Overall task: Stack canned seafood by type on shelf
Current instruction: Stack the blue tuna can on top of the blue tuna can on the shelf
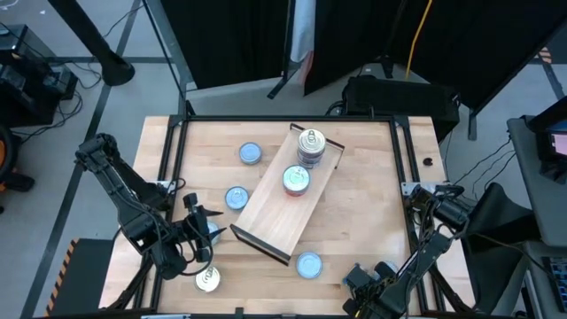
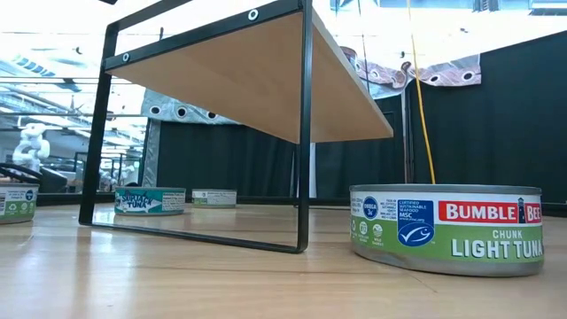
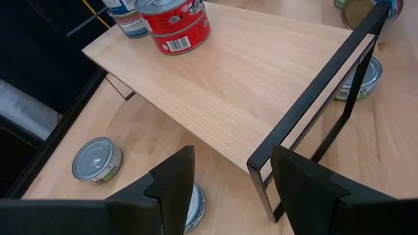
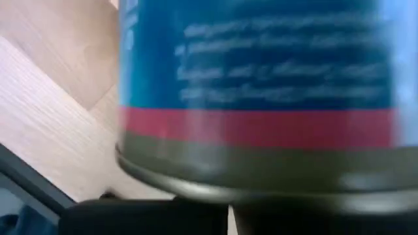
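Direction first: your left gripper (image 1: 200, 223) hangs over the near-left part of the tabletop (image 1: 372, 177), fingers spread apart and holding nothing. The shelf (image 1: 275, 217) lies just to its right. The board's long axis runs on a diagonal, from the dark lip (image 1: 260, 245) near this gripper up and away toward the far right. A short stack of tins (image 1: 309, 146) stands at the far end, and a stack of two red tins sits about mid-board. The left wrist view shows one tin (image 3: 194, 207) directly under the left-hand finger and partly hidden by it, so that is probably your closest pick. A silver-topped tin (image 1: 207, 280) lies near you, just below the gripper in the high view, and a blue-topped tin (image 1: 236, 198) lies just beyond it beside the board's long edge. Another blue-topped tin (image 1: 251, 153) sits farther back. The left arm is clearly nearer to all four. Your right gripper (image 1: 359, 282) waits at the near edge with its fingers closed. A blue-topped tin (image 1: 308, 264) lies just to its left, and another tin, right at the gripper, is likely the blurred can filling the right wrist view. Whatever you lift with the left arm has to travel rightward and away, along the board's diagonal, clearing the raised lip.
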